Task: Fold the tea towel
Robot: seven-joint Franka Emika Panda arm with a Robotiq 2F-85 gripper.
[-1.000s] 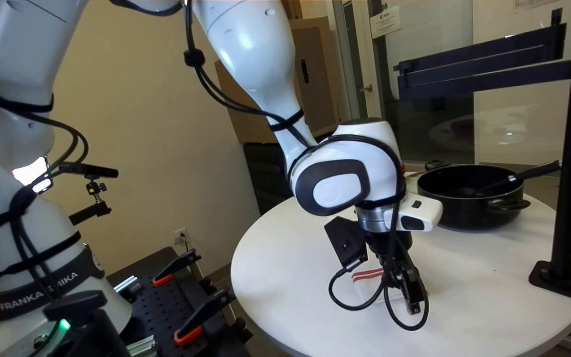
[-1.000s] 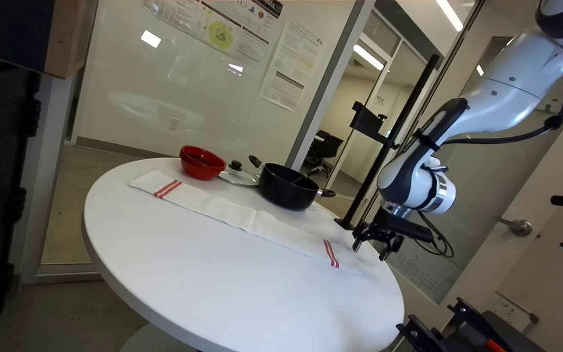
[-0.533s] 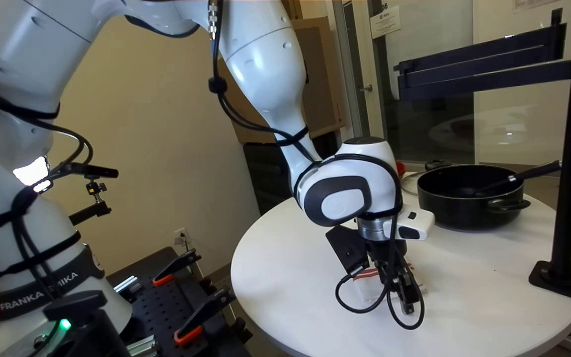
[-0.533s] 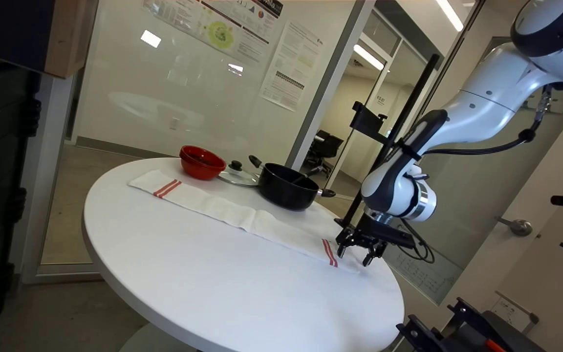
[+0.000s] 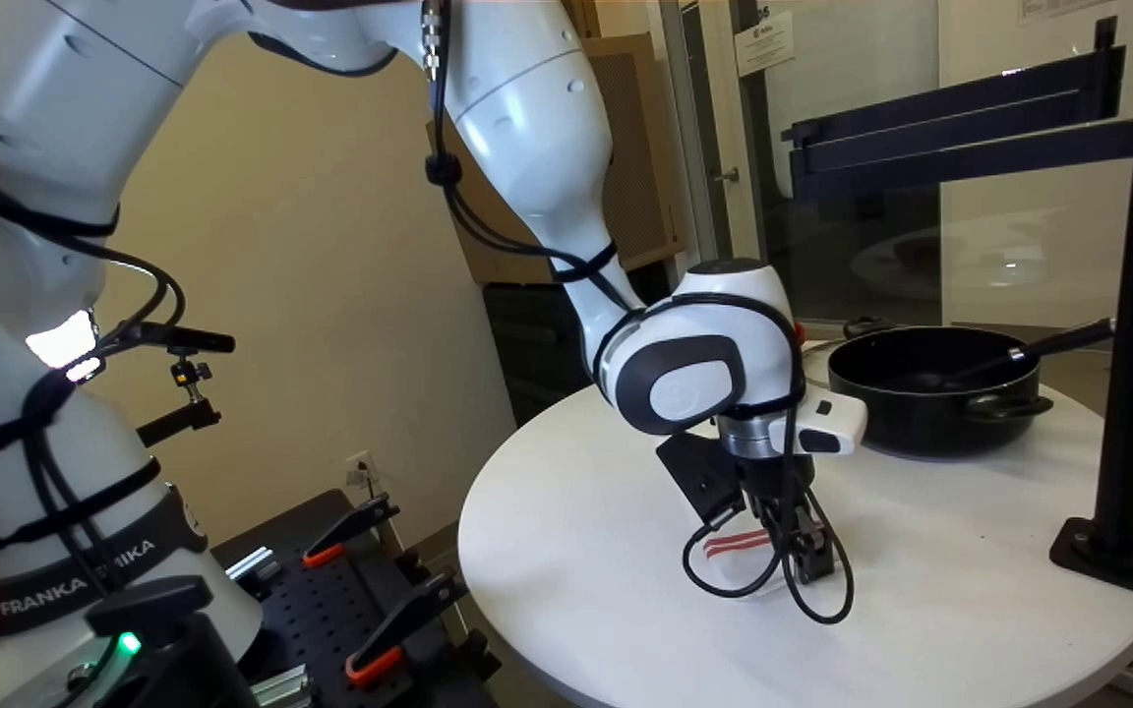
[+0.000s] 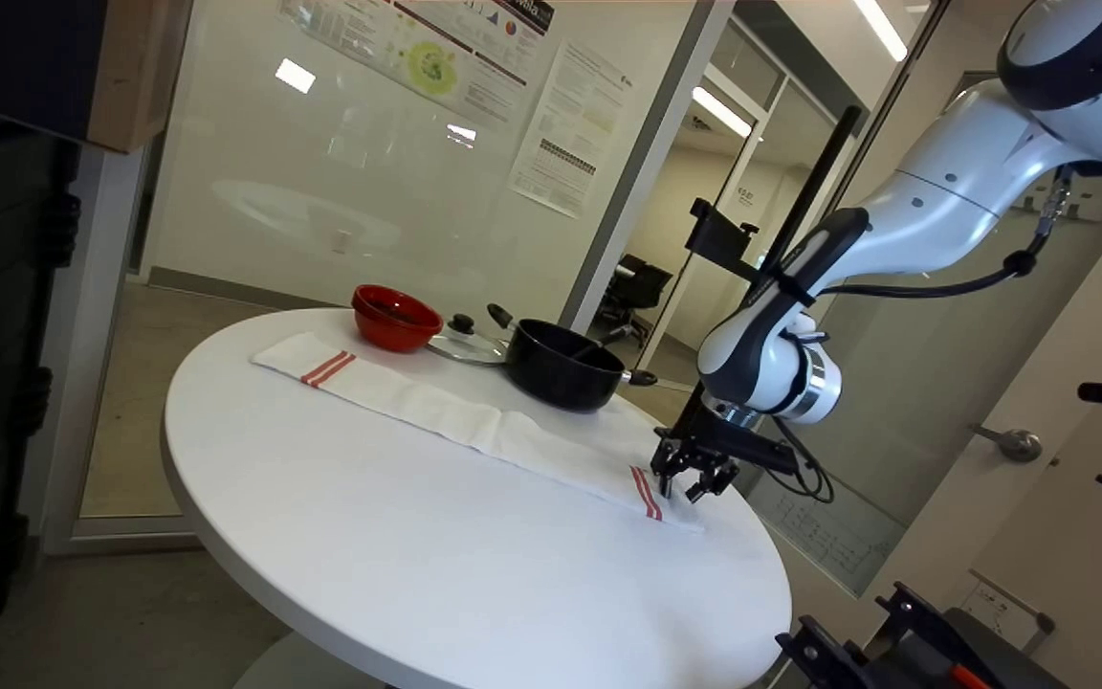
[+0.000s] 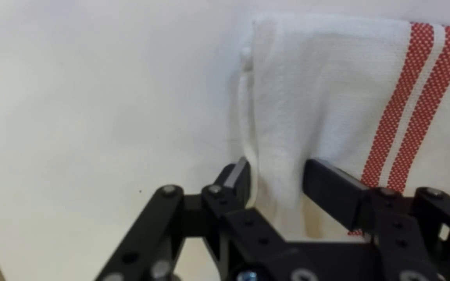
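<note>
A robotics lab with office surroundings: a Franka Emika arm (image 5: 527,128) stands at a black perforated bench (image 5: 330,605). Printed posters (image 6: 431,67) hang on a glossy wall (image 6: 245,230), and black office chairs (image 6: 645,287) show in a room (image 6: 671,206) beyond.

One tea towel (image 6: 482,429), one hand (image 7: 277,177), one pot (image 6: 551,383), one lid (image 6: 468,350), one table (image 6: 417,536)

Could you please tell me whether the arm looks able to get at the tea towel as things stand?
Probably yes: the end effector is open astride an edge of the tea towel, with no obstacle visible between its jaws.
</note>
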